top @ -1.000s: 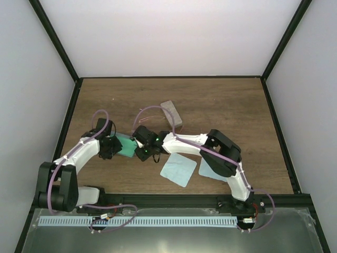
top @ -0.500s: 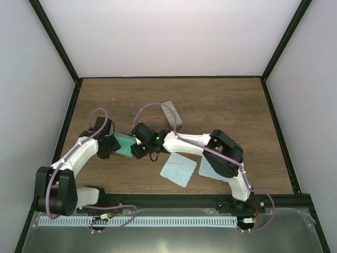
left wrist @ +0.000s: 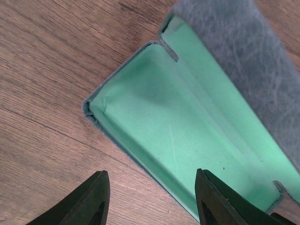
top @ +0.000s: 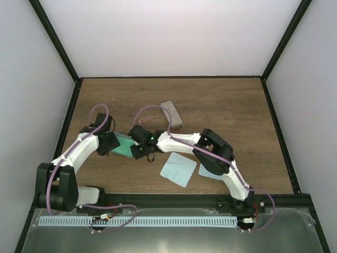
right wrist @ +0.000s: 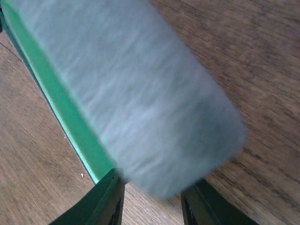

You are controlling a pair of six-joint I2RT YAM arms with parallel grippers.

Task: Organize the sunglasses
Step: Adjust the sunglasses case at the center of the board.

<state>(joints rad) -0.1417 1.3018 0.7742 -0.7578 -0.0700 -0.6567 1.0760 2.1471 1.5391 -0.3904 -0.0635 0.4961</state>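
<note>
The sunglasses: on the tabletop beside the closed grey case, and absent from the bare green lining of the open case [left wrist: 187, 122]. Directly ahead of the left end effector [left wrist: 151, 190], that case, flat on the wooden tabletop [top: 226, 105], its tray rim between widely parted fingers gripping nothing; likely poised to steady the tray. Between the fingers of the right end effector [right wrist: 152, 194], the grey felt lid [right wrist: 136, 84], blurred; cannot tell whether pinched or merely flanked, probably to hold the case open for loading. Beyond the right end effector, a closed grey case [top: 171, 113]; behind it, towards its base, a light-blue cloth [top: 178, 169].
</note>
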